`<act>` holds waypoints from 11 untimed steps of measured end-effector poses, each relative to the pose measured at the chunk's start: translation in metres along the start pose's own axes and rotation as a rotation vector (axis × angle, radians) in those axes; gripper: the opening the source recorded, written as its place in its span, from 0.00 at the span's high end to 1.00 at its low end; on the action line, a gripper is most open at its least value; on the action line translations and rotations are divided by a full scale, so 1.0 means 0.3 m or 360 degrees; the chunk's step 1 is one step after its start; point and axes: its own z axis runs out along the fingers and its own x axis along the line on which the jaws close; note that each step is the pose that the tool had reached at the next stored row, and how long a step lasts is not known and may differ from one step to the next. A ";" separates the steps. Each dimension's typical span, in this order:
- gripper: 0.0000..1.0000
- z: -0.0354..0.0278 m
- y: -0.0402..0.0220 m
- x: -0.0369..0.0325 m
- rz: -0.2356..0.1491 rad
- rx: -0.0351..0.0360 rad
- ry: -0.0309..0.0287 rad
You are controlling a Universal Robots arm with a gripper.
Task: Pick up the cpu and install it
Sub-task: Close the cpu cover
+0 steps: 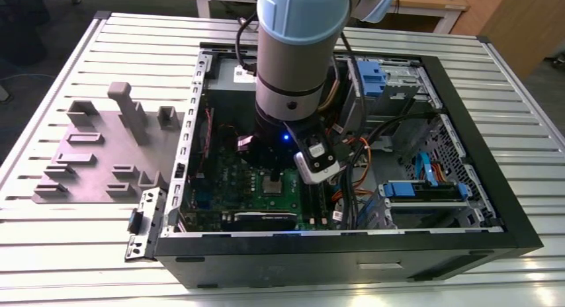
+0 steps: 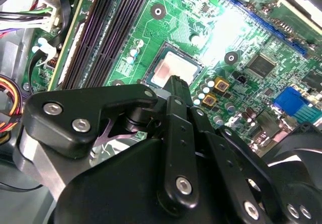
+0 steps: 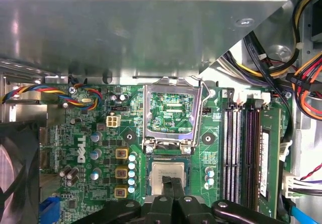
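Note:
The cpu (image 3: 168, 172) is a small silver-grey square lying flat in its socket on the green circuit board (image 3: 80, 133) inside the open computer case (image 1: 353, 254). It also appears in the second wrist view as the cpu (image 2: 173, 68) and in the exterior view as the cpu (image 1: 274, 184), just under the arm's wrist. My gripper (image 3: 169, 183) hovers right over the chip's near edge, its two black fingers pressed together with nothing between them. The socket's metal hold-down frame (image 3: 168, 114) stands flipped up beside the chip. The gripper (image 2: 176, 81) hides part of the chip.
Memory slots (image 3: 241, 153) run beside the socket. A black fan (image 3: 15, 173), bundles of cables (image 3: 302, 83) and a grey metal box (image 3: 126, 32) crowd round the board. Blue drive brackets (image 1: 424, 191) sit at the exterior view's right. A grey-purple moulded plate (image 1: 106, 155) lies outside the case.

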 end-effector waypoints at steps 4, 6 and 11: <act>0.89 -0.004 0.000 0.000 0.0000 0.0000 0.00001; 0.89 -0.005 0.000 0.000 0.0000 0.0000 0.00002; 0.89 -0.010 0.000 0.000 0.0000 0.0000 0.00002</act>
